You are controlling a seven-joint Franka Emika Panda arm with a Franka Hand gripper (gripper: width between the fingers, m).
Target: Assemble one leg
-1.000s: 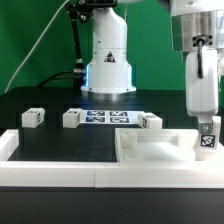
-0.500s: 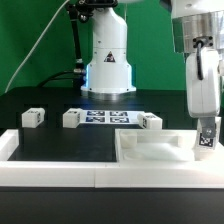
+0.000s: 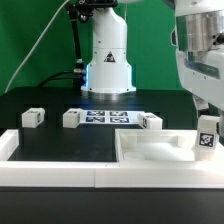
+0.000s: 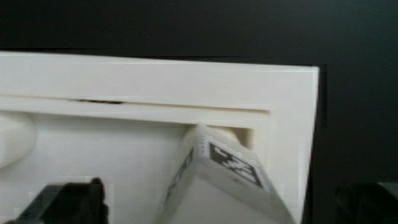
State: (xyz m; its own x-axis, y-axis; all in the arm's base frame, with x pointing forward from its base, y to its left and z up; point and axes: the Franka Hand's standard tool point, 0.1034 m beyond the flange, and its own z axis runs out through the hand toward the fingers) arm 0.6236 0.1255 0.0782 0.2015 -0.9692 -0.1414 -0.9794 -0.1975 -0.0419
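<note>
One leg [image 3: 207,135], a small white post with a black-and-white tag, stands at the corner of the large white slab [image 3: 150,150] on the exterior view's right. My gripper [image 3: 208,108] hangs just above it. In the wrist view the leg [image 4: 228,165] leans between the two dark fingers [image 4: 71,202], which stand wide apart and do not touch it. The gripper [image 4: 217,208] is open and empty. Three more legs lie on the black table: one [image 3: 33,117], one [image 3: 72,118] and one [image 3: 150,121].
The marker board [image 3: 105,117] lies between the loose legs, in front of the arm's white base [image 3: 108,60]. A low white wall [image 3: 50,172] runs across the table. The slab's rim [image 4: 160,80] fills the wrist view.
The gripper has let go of the leg. The leg stays standing at the slab's corner.
</note>
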